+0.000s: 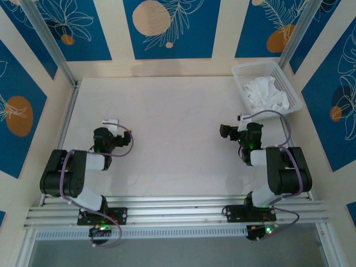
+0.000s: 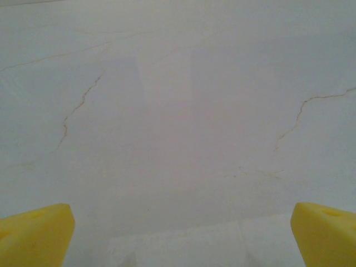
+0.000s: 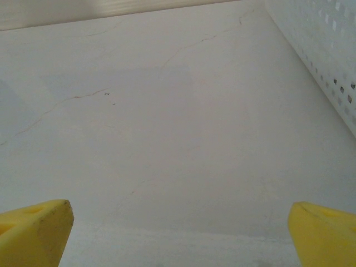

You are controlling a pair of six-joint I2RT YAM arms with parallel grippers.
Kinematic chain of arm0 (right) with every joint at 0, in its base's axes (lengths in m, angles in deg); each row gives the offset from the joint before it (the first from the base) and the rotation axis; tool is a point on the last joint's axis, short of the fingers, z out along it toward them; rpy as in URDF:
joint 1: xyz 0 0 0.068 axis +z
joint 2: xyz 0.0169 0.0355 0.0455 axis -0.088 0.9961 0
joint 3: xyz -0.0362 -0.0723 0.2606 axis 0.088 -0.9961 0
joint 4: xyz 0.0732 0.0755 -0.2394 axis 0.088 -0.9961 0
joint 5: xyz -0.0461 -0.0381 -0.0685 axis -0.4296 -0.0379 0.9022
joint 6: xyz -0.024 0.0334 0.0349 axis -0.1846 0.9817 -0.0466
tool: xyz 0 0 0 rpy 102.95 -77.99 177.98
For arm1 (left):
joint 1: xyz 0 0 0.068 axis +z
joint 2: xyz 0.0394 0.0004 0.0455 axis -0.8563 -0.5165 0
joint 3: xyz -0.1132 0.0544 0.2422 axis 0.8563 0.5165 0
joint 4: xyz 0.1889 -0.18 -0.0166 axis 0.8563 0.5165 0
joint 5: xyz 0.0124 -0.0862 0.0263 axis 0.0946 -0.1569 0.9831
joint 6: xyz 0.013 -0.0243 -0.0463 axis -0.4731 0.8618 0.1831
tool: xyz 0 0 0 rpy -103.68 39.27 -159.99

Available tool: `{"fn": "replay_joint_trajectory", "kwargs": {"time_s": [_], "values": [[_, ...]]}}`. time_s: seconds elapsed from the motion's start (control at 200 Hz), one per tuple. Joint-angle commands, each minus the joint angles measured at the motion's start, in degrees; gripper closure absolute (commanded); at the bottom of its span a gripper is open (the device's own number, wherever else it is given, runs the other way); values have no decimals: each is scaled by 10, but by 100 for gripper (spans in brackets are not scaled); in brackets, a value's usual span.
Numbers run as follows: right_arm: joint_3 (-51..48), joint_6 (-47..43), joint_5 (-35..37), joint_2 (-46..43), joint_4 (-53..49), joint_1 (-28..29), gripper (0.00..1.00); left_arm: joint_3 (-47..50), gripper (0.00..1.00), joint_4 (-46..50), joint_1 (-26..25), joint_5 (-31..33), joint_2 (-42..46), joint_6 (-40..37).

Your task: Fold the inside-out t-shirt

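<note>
The white t-shirt (image 1: 266, 93) is not folded yet. It lies in a crumpled heap inside the white basket (image 1: 240, 71), and the basket sits at the far right corner of the table (image 1: 167, 111). The shirt is all bunched up, so I cannot tell which side is in and which is out. It looks to be all inside the basket, with nothing spilling onto the table. The left gripper (image 2: 182, 222) is well apart from the basket, over on the other side of the table. Its jaws are spread wide and there is nothing between them. Below it is bare table top with thin crack lines. The right gripper (image 3: 181, 222) is much nearer the basket, on the side of it that faces the arms. The basket's wall with its little holes shows at the right in that arm's own camera. Its jaws are spread wide too, and they pinch nothing. I think the job is at its very start and no part of it is done. What is left is everything: lift the shirt out of the basket, lay it flat on the table beside the basket, then fold it up neatly. The right gripper looks like the one to go first, since it is closer to the basket.
</note>
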Motion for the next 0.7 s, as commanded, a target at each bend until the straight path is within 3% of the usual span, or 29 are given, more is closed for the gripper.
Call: {"fn": "replay_joint_trajectory", "kwargs": {"time_s": [0.0,0.145,0.215,0.31,0.425,0.525,0.695], "values": [[6,-11,-12,-4,8,-4,1,-11,0,-10,4,-6,6,-5],[22,1,18,-36,-45,-4,1,-11,0,-10,3,-5,6,-6],[41,10,30,-76,-121,-1,1,-14,0,5,3,-14,18,-9],[85,62,74,-152,-260,10,1,-39,0,102,1,-11,74,-7],[178,151,107,-201,-423,9,1,-65,0,233,1,20,184,52],[307,206,116,-147,-537,-23,1,-97,0,337,-4,-12,265,106],[557,272,67,53,-668,-94,0,-138,0,448,-11,-102,340,148]]}}
